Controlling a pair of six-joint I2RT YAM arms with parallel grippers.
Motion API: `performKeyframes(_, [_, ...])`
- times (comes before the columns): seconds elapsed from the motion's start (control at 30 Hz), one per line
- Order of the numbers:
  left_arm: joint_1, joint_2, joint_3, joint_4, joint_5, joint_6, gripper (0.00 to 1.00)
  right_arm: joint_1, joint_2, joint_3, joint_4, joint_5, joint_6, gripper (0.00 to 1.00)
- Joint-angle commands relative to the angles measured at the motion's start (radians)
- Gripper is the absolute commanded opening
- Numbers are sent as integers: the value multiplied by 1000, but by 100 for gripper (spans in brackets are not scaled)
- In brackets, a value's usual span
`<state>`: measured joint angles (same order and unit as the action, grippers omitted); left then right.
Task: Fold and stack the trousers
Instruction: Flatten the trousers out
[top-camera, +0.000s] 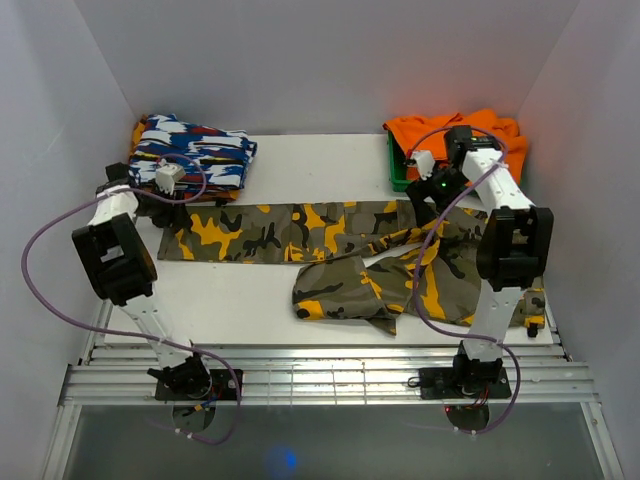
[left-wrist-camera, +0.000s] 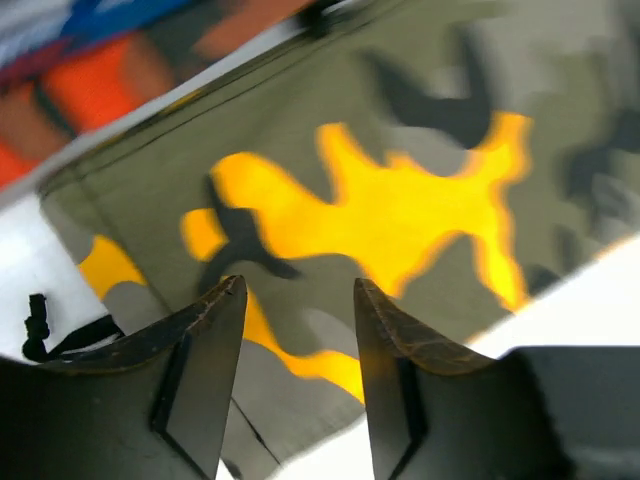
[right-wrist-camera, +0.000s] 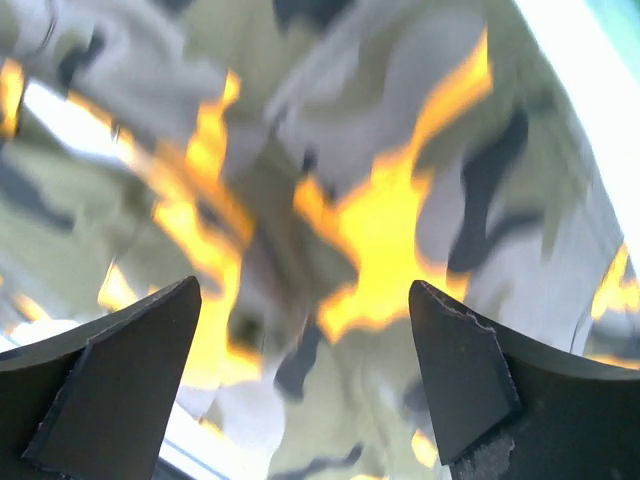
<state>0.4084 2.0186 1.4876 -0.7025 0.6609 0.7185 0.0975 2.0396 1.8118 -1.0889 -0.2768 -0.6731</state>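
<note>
One pair of trousers (top-camera: 300, 232) lies on the table (top-camera: 320, 160). One leg is stretched flat across the middle and the other is bunched toward the front right. Two grippers hang over it. The left gripper (left-wrist-camera: 298, 288) is above the leg's end, fingers partly apart and holding nothing. The right gripper (right-wrist-camera: 305, 290) is spread wide, also empty. A stack of folded patterned garments (top-camera: 195, 150) sits back left, and one orange cloth (top-camera: 450, 130) back right.

One pair of trousers (top-camera: 300, 232), a stack of patterned garments (top-camera: 195, 150), one orange cloth (top-camera: 440, 130).
</note>
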Motion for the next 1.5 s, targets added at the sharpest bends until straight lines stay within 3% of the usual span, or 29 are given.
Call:
performKeyframes(0.0, [-96,-246,14,-192,212,180,59,-97,-169,-74,-108,-48,-25,91])
performKeyframes(0.07, [-190,-361,13,-282,241,284,60,-151,-243,-170,-121,-42,-46,91])
performKeyframes(0.17, [-479,-506,-59,-322,214,289,60,-234,-312,-273,-144,-16,-98,89])
performKeyframes(0.2, [-649,-529,-78,-298,175,253,60,-278,-327,-337,-157,-13,-109,88])
performKeyframes(0.27, [-825,-563,-128,-258,129,198,59,-318,-357,-399,-172,-4,-147,86])
performKeyframes(0.3, [-997,-560,-148,-200,62,135,58,-359,-363,-454,-189,-4,-173,82])
performKeyframes(0.4, [-1266,-454,-126,-154,-38,75,56,-438,-383,-534,-168,11,-191,79])
performKeyframes(0.5, [-1409,-295,-20,-134,-78,47,55,-493,-387,-609,-120,50,-175,77])
performKeyframes(0.67, [-1542,-114,144,-98,-148,45,54,-545,-354,-669,-23,105,-146,74])
performKeyframes(0.9, [-1623,6,178,4,-179,15,53,-565,-276,-700,67,123,-105,73])
performKeyframes(1.17, [-1649,74,168,31,-214,-1,52,-565,-256,-695,90,123,-102,73])
performKeyframes(1.47, [-1651,103,91,41,-420,-36,52,-565,-249,-718,153,194,-131,73])
